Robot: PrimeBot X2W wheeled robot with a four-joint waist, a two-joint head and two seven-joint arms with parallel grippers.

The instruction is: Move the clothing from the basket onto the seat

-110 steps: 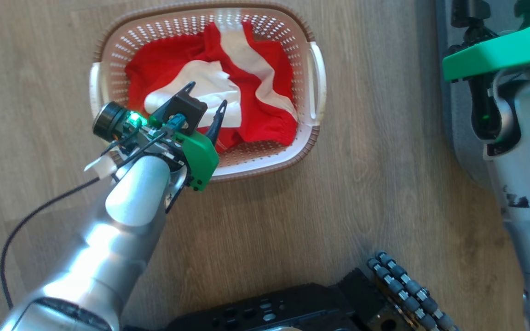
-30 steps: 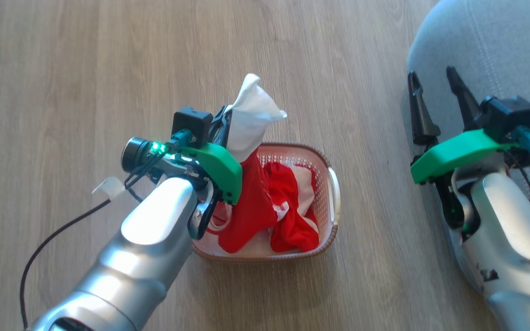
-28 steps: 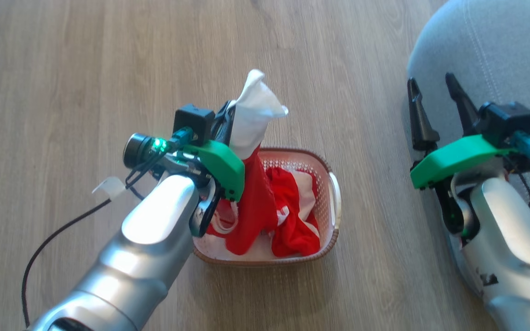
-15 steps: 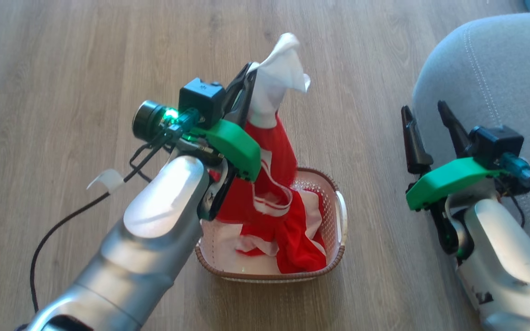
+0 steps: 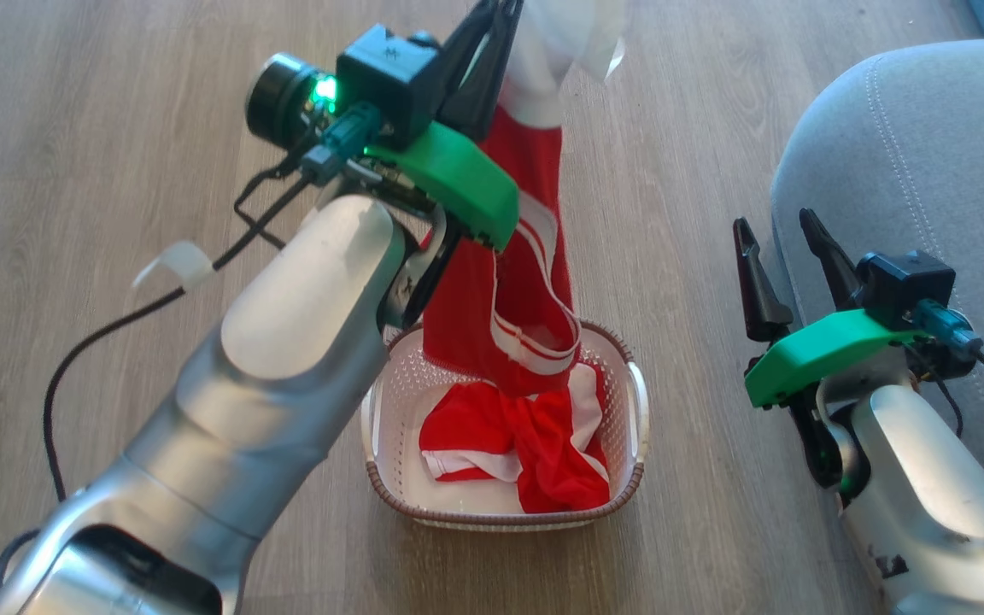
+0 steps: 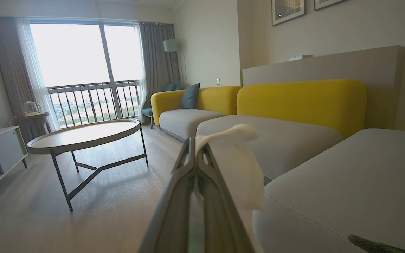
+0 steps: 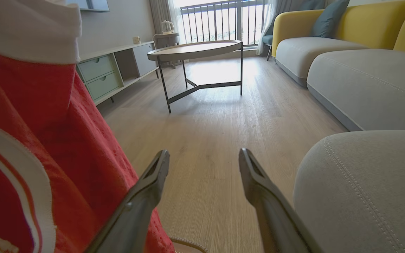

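While left gripper [image 5: 492,26] jaws clench a red-and-white garment [image 5: 535,162] at top centre above the basket [image 5: 500,518], right gripper [image 5: 772,220] jaws gape, empty; wood floor [image 5: 116,102]; grey seat [image 5: 928,145] at right.

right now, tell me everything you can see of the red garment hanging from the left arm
The red garment is soft, thin-looking fabric with white striped trim along a curved edge. It hangs long and crumpled from the left gripper, whose jaws are shut on white fabric at its top; whether that is a separate cloth I cannot tell. Its lower end hangs over the basket; whether it touches the red clothing inside I cannot tell.
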